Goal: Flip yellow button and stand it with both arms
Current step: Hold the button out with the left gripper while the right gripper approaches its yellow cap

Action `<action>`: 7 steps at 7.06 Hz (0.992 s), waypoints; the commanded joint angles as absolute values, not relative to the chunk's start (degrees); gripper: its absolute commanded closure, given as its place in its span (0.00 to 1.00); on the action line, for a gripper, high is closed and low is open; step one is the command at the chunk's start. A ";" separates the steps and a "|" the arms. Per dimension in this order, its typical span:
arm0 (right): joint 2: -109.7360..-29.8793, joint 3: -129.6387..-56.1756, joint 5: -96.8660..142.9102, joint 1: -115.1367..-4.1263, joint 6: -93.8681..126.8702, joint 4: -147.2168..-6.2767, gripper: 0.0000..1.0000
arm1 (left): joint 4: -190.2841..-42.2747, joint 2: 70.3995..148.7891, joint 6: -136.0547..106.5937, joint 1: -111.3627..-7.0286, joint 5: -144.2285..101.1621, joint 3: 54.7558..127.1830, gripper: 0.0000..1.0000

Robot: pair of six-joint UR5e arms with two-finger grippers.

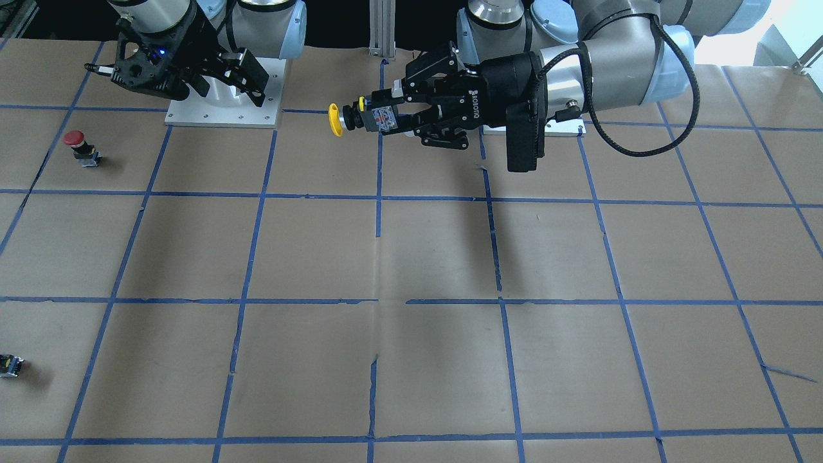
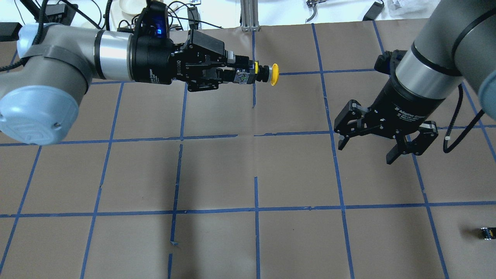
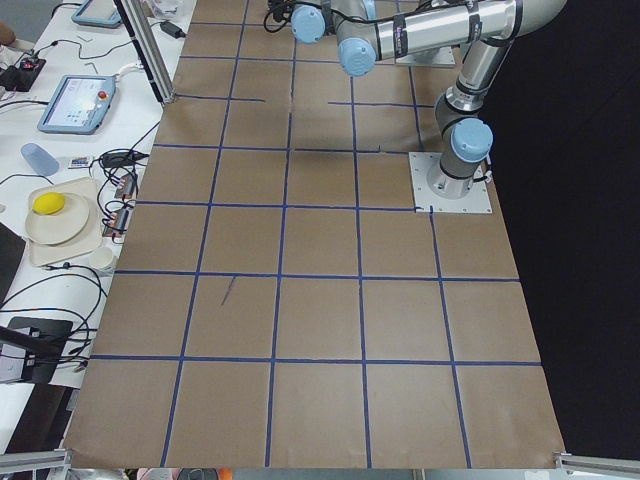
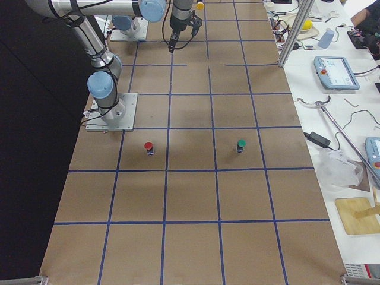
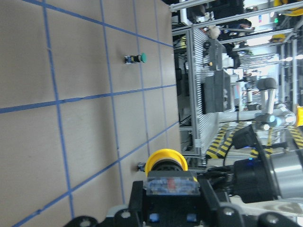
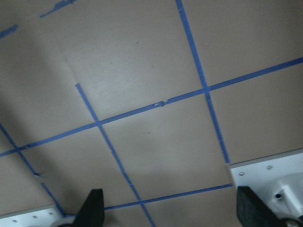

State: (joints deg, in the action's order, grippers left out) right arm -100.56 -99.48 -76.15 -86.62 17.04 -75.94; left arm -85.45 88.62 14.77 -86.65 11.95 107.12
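Seen from the operators' side, a small dark part (image 1: 11,365) lies nearest, well in from the counter (image 1: 437,257) edge, and farther back a red-capped button (image 1: 80,146) stands upright on its body. Beyond them, over the counter's far middle, the left pincer (image 1: 386,117) is clamped on the blocky body of the yellow button (image 1: 350,119), which is held level in the air with its cap facing the right arm. Farthest back, the right pincer (image 2: 366,152) hangs with its fingers spread apart, well apart from the button.
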 commanded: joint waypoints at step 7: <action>-96.86 -97.64 -35.20 -81.03 44.99 -75.76 0.00 | -78.66 89.30 13.62 -87.19 2.90 112.41 0.99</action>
State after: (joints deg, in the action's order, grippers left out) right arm -97.06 -97.28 -40.43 -81.00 43.27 -75.36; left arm -78.63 89.42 13.62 -87.17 3.51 112.35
